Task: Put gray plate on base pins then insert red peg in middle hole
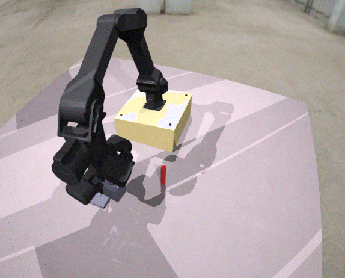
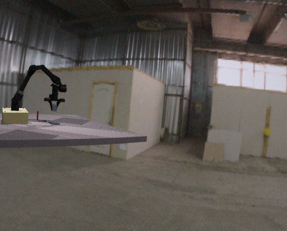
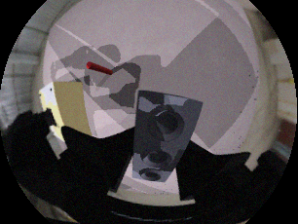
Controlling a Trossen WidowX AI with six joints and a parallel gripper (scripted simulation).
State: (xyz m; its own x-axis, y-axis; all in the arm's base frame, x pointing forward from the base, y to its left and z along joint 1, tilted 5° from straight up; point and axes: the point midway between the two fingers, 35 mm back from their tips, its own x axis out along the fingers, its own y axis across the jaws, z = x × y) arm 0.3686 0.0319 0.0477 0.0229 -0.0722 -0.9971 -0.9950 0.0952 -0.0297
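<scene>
My gripper (image 2: 54, 109) (image 3: 157, 130) is shut on the gray plate (image 1: 117, 193) (image 2: 54, 107) (image 3: 144, 128). The plate is held tilted, well above the table; its three holes show in the wrist view. The blue-gray base (image 1: 98, 202) (image 2: 54, 123) lies flat on the table below the plate. In the top view the arm hides much of the base and one pin shows; in the wrist view I cannot make the base out. The red peg (image 1: 163, 175) (image 2: 37, 115) (image 3: 99, 68) stands upright on the table, apart from the gripper.
The yellow block (image 1: 143, 133) (image 2: 15, 118) (image 3: 71, 107) under the arm's mount stands behind the peg in the top view. The table (image 1: 243, 195) (image 2: 89, 141) carries shadows of the arm. Its edge is on the right in the top view.
</scene>
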